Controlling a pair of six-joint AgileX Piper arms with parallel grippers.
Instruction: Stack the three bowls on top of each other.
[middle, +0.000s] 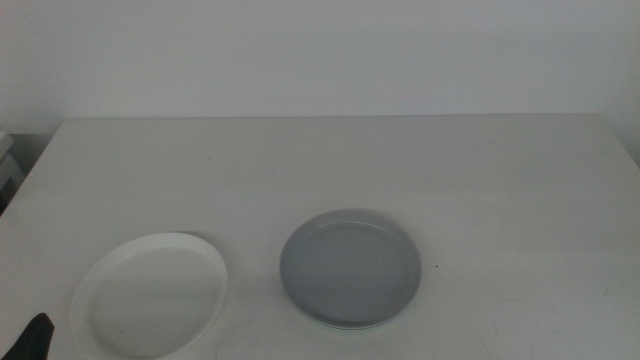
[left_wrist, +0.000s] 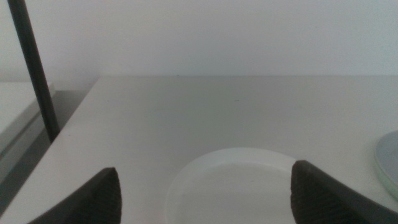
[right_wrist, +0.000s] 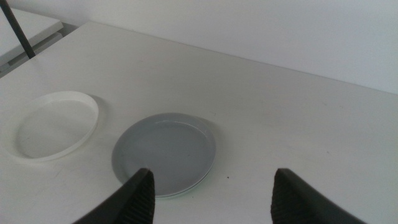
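Pale and plain, the surface is carrying the bowls. Left gripper is hovering with jaws wide, the white bowl lying just ahead between them. Right gripper is hanging jaws half open, the grey-blue bowl just ahead, seemingly resting on a mint-green bowl.

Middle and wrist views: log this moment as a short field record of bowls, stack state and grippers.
white bowl: alone on the table, left of the grey-blue one
grey-blue bowl: sits on another dish, only a pale rim edge showing beneath
stack state: two stacked, white one apart
left gripper: open, just short of the white bowl
right gripper: half open, above the grey-blue bowl's near edge
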